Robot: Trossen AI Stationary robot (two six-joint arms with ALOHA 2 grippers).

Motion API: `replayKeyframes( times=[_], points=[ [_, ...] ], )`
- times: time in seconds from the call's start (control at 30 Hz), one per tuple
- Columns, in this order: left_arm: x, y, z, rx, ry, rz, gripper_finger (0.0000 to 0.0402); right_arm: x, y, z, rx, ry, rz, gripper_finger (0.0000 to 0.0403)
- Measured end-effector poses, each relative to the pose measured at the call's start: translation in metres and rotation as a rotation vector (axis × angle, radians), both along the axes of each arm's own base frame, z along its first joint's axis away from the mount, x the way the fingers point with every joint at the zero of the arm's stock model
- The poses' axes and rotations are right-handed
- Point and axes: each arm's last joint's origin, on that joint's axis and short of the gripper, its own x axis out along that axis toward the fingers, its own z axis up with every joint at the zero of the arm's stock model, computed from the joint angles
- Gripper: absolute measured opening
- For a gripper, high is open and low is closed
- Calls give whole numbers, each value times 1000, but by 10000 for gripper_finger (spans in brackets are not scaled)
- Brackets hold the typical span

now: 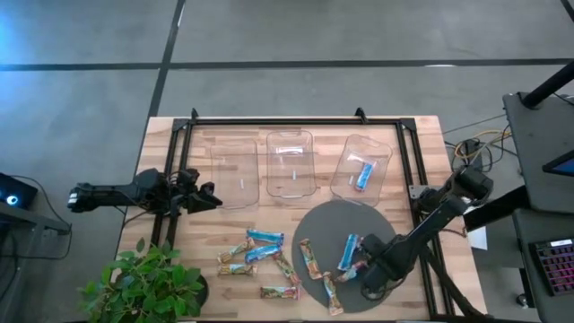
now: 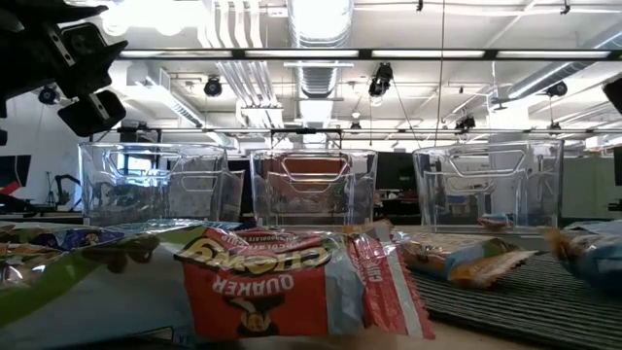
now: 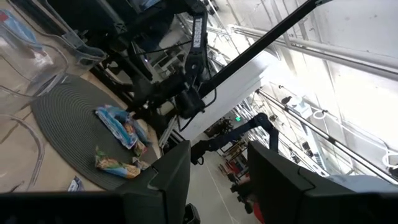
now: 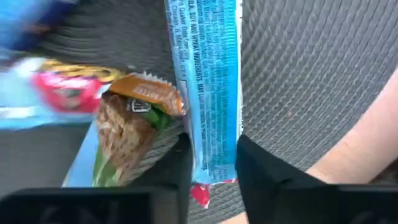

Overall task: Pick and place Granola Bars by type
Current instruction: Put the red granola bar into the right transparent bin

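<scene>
Several granola bars lie at the table's near side. Blue bars [image 1: 265,237] and tan bars [image 1: 238,269] rest flat on the wood. More tan bars [image 1: 309,258] rest on a round grey mat [image 1: 327,224]. One blue bar [image 1: 363,175] lies in the right clear tray [image 1: 360,148]. My right gripper [image 1: 366,269] is low over the mat and shut on a blue bar [image 4: 208,74], which the gripper hides in the high view [image 1: 348,252]. My left gripper [image 1: 213,199] is open and empty beside the left clear tray [image 1: 235,170]. My right gripper pinches the blue bar between its two fingers [image 4: 267,180], at the bar's end nearest the arm [image 4: 214,155]. The fingers lie along the bar, one on each long side. The bar stretches away over the grey mat. Whether it is lifted clear, I cannot tell.
A middle clear tray [image 1: 290,163] stands between the other two along the far side. A tan bar [image 4: 127,124] and a red-and-blue wrapper [image 4: 56,93] lie right beside the held bar. A potted plant [image 1: 148,283] stands at the near left corner.
</scene>
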Motion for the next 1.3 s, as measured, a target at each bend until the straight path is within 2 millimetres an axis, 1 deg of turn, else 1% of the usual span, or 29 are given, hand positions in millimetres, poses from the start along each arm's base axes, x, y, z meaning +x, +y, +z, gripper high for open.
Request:
replayKeyframes(
  times=[0.1, 0.17, 0.23, 0.3, 0.37, 0.43, 0.5, 0.57, 0.67, 0.77, 0.83, 0.93, 1.0, 1.07, 1.1, 1.17, 1.23, 1.3],
  points=[
    [0, 0, 0, 0, 2, 0, 142, -3, -4, 22, 9, -74, -12, 52],
    [0, 0, 0, 0, 1, 0, 142, -8, -10, 41, -26, -143, -53, 46],
    [0, 0, 0, 0, 2, 0, 142, -13, -20, 61, -81, -249, -122, 45],
    [0, 0, 0, 0, 2, 0, 142, -17, -31, 82, -134, -424, -236, 46],
    [0, 0, 0, 0, 2, 0, 142, -20, -48, 100, -193, -640, -395, 47],
    [0, 0, 0, 0, 2, 1, 142, -20, -65, 113, -238, -820, -556, 47],
    [0, 0, 0, 0, 2, 0, 142, -18, -84, 120, -282, -922, -682, 48],
    [0, 0, 0, 0, 2, 0, 142, -14, -104, 124, -332, -947, -755, 52],
    [0, 0, 0, 0, 2, 0, 142, -8, -133, 121, -401, -860, -776, 71],
    [0, 0, 0, 0, 3, 1, 142, -8, -159, 116, -427, -766, -828, 109],
    [0, 0, 0, 0, 3, 0, 142, -9, -172, 114, -394, -706, -857, 141],
    [0, 0, 0, 0, 3, 0, 142, -10, -183, 115, -340, -673, -824, 190],
    [0, 0, 0, 0, 3, 0, 142, -10, -184, 119, -334, -693, -797, 219],
    [0, 0, 0, 0, 3, 0, 142, -9, -183, 126, -353, -721, -714, 242],
    [0, 0, 0, 0, 3, 0, 142, -7, -182, 130, -357, -735, -637, 252],
    [0, 0, 0, 0, 3, 1, 142, -1, -174, 136, -348, -772, -418, 266],
    [0, 0, 0, 0, 4, 0, 142, 13, -160, 140, -267, -827, -201, 272],
    [0, 0, 0, 0, 3, 0, 142, 26, -144, 136, -161, -847, -39, 272]
  ],
)
